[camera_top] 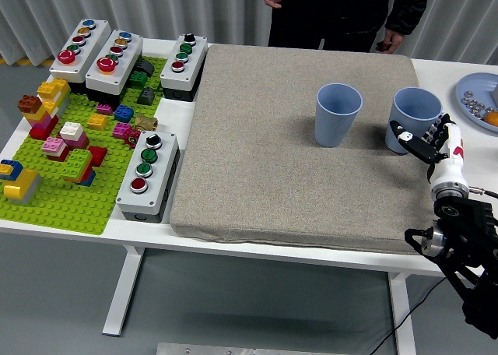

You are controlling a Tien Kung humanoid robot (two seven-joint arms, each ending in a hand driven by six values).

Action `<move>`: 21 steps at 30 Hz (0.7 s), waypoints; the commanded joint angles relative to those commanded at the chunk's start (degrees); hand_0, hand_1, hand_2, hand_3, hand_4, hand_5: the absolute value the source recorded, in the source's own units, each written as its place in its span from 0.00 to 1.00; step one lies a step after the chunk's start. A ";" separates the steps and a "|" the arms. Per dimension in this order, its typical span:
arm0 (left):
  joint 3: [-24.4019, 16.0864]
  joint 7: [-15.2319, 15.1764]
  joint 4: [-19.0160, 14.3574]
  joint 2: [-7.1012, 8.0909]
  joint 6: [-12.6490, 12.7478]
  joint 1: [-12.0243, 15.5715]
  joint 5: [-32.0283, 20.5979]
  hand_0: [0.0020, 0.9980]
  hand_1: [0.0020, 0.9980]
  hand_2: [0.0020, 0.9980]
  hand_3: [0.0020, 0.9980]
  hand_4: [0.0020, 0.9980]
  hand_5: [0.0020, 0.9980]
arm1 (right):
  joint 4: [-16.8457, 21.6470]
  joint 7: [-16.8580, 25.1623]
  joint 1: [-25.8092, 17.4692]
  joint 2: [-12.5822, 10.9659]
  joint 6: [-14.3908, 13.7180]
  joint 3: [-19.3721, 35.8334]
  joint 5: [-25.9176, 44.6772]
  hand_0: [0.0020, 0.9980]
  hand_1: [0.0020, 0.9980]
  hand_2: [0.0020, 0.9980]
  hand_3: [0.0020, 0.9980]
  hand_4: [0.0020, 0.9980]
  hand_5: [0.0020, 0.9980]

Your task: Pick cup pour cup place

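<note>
In the head view, the robot's right hand (427, 141) reaches in from the lower right corner and wraps its fingers (406, 132) around the near side of a light blue cup (412, 114), gripping it. The cup stands upright on the grey mat (257, 168), its long axis vertical and its open mouth pointing straight up. It sits just ahead of the hand, toward the far side of the table.

A second light blue cup (338, 114) stands to the hand's left, apart from the held cup, also upright with its mouth up, and resting on the same mat.

Farther to the hand's right, at the picture's edge, a blue plate (471, 88) holds small items and something orange.

Well off to the hand's left lies a green building-block baseplate (70, 195) covered with coloured bricks, with several grey push-button boxes (148, 175) around it.

Beyond the hand, at the table's far side, a person in dark clothing (342, 12) stands with both hands hanging free, holding nothing.

The robot's left arm does not show.
</note>
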 joint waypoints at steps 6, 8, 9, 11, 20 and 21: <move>0.21 0.03 0.00 0.06 -0.06 0.03 -0.05 0.76 0.81 0.85 0.76 0.51 0.95 | 0.07 0.24 -0.04 0.12 0.00 -0.40 0.09 0.82 0.64 0.53 0.55 0.63 0.06; 0.28 0.02 0.00 0.06 -0.05 0.04 -0.09 0.76 0.81 0.85 0.76 0.51 0.95 | -0.11 0.25 -0.05 0.16 0.00 -0.69 0.33 0.82 0.64 0.53 0.55 0.63 0.06; 0.28 0.02 0.00 0.06 -0.06 0.07 -0.06 0.76 0.81 0.85 0.76 0.51 0.95 | -0.23 0.23 -0.11 0.24 0.00 -0.78 0.40 0.82 0.64 0.53 0.55 0.63 0.06; 0.30 0.01 0.00 0.06 -0.07 0.10 -0.06 0.76 0.81 0.85 0.76 0.51 0.95 | -0.32 0.25 -0.18 0.32 0.00 -0.85 0.51 0.82 0.64 0.53 0.55 0.63 0.06; 0.55 -0.06 0.00 0.08 -0.10 0.03 -0.32 0.76 0.81 0.85 0.76 0.51 0.95 | -0.41 0.87 -0.06 0.30 0.00 -1.06 1.00 0.82 0.65 0.56 0.64 0.63 0.06; 0.56 -0.06 0.00 0.08 -0.10 0.03 -0.33 0.76 0.81 0.85 0.76 0.51 0.95 | -0.42 0.90 -0.06 0.29 0.00 -1.02 1.04 0.82 0.65 0.56 0.64 0.63 0.06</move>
